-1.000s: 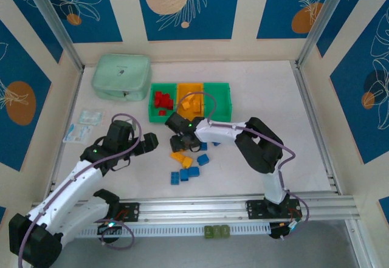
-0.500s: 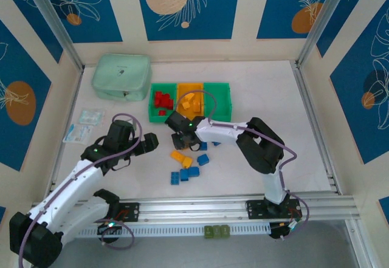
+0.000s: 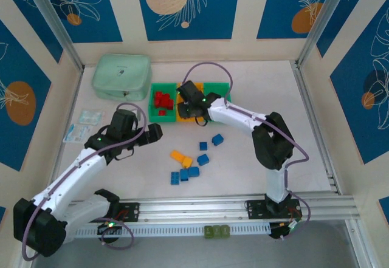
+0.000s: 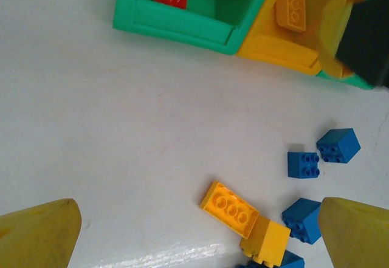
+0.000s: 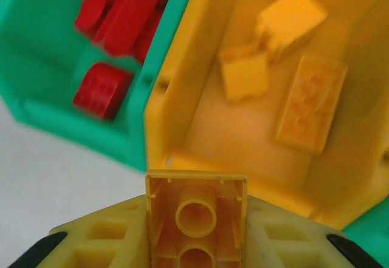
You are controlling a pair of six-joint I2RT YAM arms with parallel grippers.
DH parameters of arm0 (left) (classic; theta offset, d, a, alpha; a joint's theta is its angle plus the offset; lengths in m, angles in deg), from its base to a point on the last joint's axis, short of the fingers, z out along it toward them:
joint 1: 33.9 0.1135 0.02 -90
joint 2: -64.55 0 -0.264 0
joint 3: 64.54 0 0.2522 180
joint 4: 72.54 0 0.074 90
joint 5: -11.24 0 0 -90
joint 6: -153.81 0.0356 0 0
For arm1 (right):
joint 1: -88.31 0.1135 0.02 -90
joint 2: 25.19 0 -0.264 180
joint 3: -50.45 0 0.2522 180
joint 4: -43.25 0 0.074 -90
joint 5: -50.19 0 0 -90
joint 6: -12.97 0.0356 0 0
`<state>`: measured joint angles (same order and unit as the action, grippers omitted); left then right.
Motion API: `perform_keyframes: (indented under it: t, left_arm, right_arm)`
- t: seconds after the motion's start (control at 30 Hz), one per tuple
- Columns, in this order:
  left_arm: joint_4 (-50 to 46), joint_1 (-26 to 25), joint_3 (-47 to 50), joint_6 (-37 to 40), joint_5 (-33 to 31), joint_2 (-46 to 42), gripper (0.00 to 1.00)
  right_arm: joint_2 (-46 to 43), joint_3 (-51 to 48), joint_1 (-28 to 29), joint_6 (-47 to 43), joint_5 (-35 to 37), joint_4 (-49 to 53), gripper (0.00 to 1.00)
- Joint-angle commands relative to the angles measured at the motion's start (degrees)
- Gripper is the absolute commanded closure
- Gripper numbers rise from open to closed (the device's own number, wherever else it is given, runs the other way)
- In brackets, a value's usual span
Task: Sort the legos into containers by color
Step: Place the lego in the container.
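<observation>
red legos [image 5: 124, 22] — blurred | yellow brick [image 5: 196, 216] — cut off at bottom edge

A pale green zippered pouch [image 3: 121, 76] lies far left on the white table [image 3: 261, 85]; two clear packets [image 3: 90, 117] lie nearer.

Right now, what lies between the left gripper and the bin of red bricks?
Bare white table, as the left wrist view shows, from the left gripper to the green bin's front wall.

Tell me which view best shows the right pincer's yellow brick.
Right wrist: the yellow brick sits close up, hollow underside to camera, clamped in the right pincer at the orange-yellow bin. Top external: the pincer hides it. Left wrist: the pincer's dark body at the edge.
</observation>
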<state>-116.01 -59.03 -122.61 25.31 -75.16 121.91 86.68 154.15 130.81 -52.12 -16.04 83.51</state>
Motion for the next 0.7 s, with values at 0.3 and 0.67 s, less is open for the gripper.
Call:
perform_keyframes:
  t: [0.3,0.67]
  left_arm:
    - [2.29,0.52,-4.99,2.20,1.92,3.57,0.01]
    - [0.61,0.60,-4.07,2.38,1.68,0.90,0.01]
  right_arm:
    - [12.49,17.95,-5.34,-4.83,-2.73,3.30,0.50]
    - [1.25,6.91,-2.25,-6.09,-4.46,1.07,0.40]
